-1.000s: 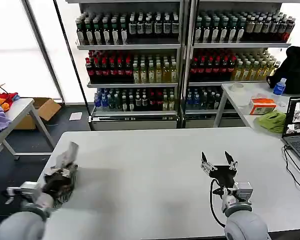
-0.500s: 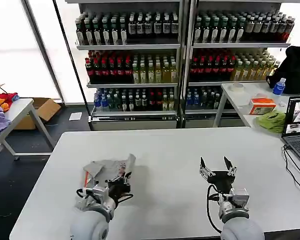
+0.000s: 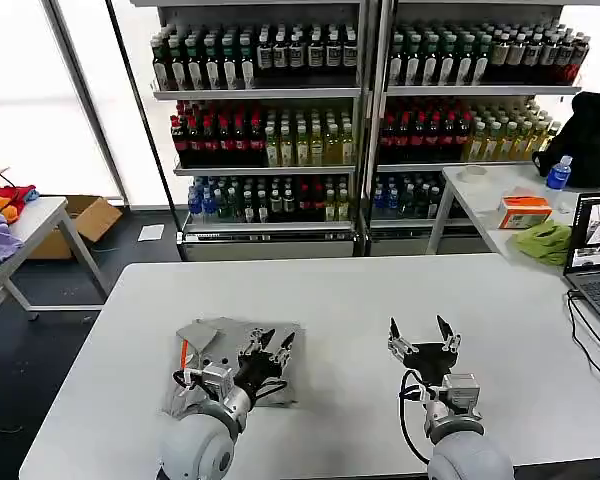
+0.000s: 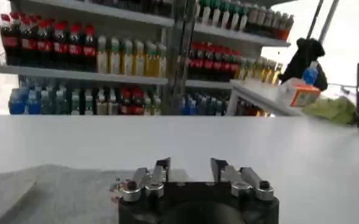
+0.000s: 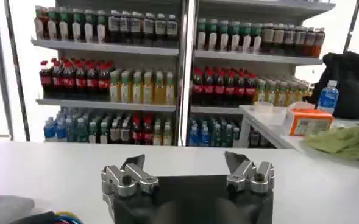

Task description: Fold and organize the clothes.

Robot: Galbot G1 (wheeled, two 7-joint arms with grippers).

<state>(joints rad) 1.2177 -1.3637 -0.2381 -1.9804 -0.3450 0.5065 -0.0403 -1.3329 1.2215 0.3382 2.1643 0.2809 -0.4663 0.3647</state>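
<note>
1. A grey shirt (image 3: 225,345) lies in a loose, partly folded bundle on the white bench (image 3: 360,300), on the robot's left side, an orange strip of trim showing at its left edge.

2. The left tool (image 3: 268,348) sits over the right part of the shirt, fingers spread and gripping nothing — in the left wrist view its open fingers (image 4: 161,170) point out past the cloth's edge toward the bare bench.

3. The right tool (image 3: 420,340) hovers above bare bench well apart from the shirt, its fingers also spread, empty.

4. The cloth looks light, thin and limp — likely to sag, drag and bunch when lifted rather than keep any shape. It should not slip much on a pinch, but a single-point hold would probably let the rest trail.

5. Best holds, by this reading: a pinch at an outer edge or corner of the bundle, ideally two corners at once with both tools, so the fabric can be pulled flat before folding. The layers are hard to tell apart, so a pinch may catch more than one.
</note>
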